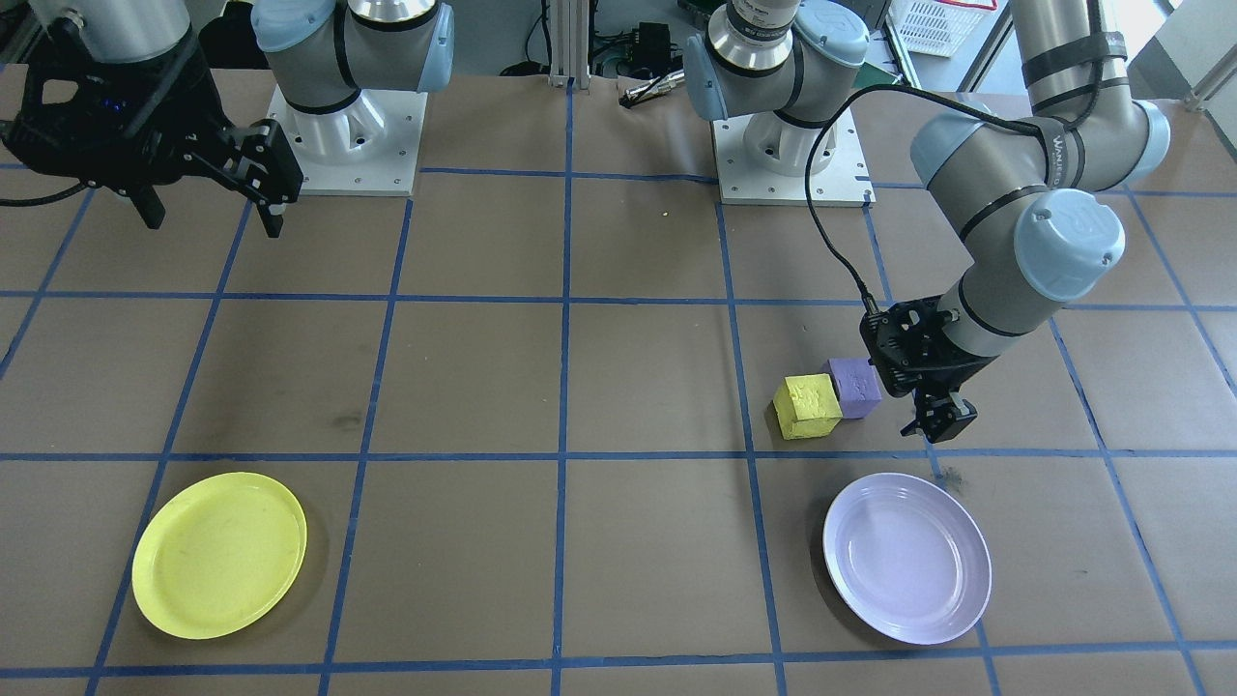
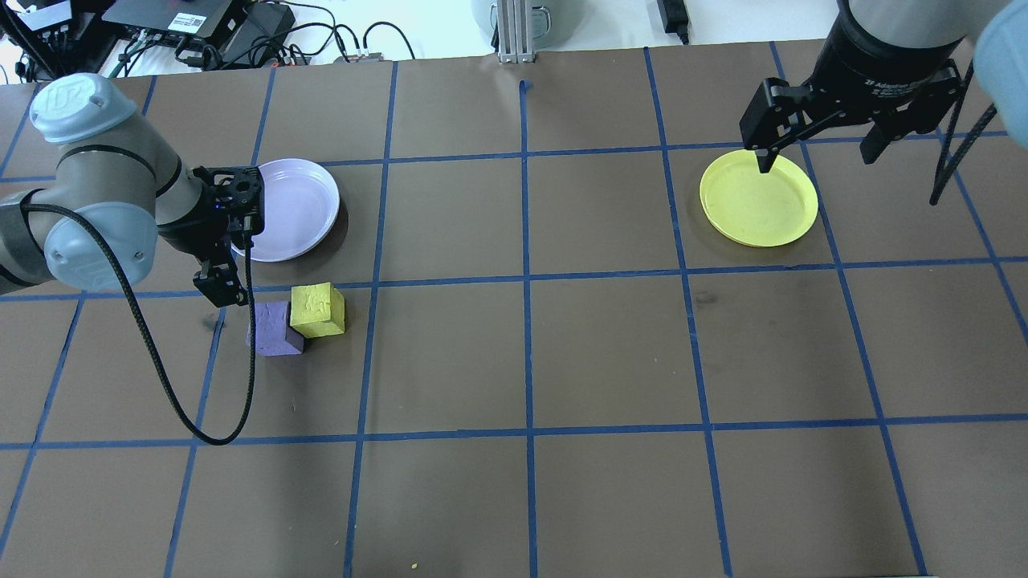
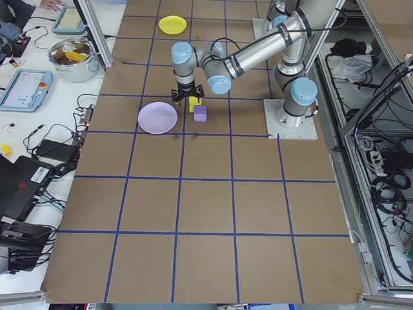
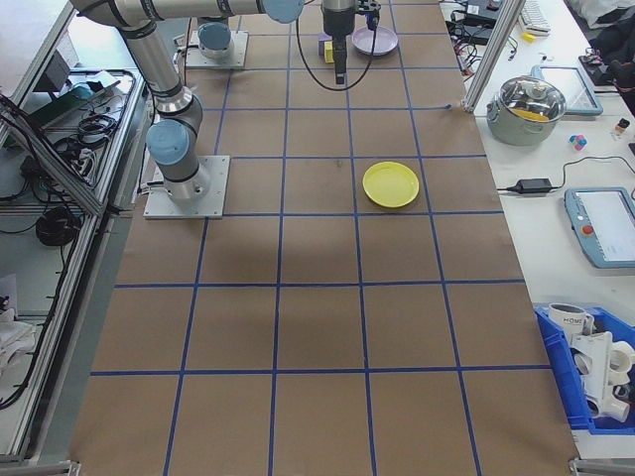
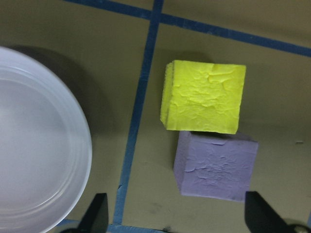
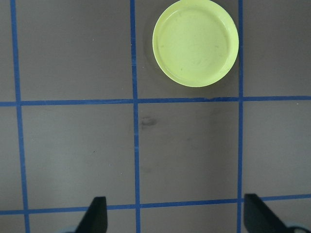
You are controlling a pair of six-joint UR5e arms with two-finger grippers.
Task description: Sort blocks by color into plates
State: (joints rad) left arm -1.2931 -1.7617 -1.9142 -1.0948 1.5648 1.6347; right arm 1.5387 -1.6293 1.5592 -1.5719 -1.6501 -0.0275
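Note:
The yellow block (image 1: 807, 406) (image 2: 317, 309) (image 5: 204, 95) and the purple block (image 1: 855, 387) (image 2: 275, 329) (image 5: 216, 165) lie touching each other on the brown table. Close by is the lavender plate (image 1: 906, 558) (image 2: 293, 209) (image 5: 34, 141), which holds nothing. My left gripper (image 1: 933, 420) (image 2: 221, 285) (image 5: 177, 221) hovers open just beside the purple block, on the plate's side, holding nothing. The yellow plate (image 1: 220, 553) (image 2: 759, 199) (image 6: 196, 42) lies bare on the other half of the table. High above that half, my right gripper (image 1: 208, 208) (image 2: 815, 152) (image 6: 177, 218) is open with nothing between its fingers.
Blue tape lines mark a grid on the table. A black cable (image 2: 201, 433) loops down from the left arm over the table. Both arm bases (image 1: 348, 135) (image 1: 788, 155) stand at the robot's edge. Electronics and a pot (image 3: 76, 58) sit past the table's far edge.

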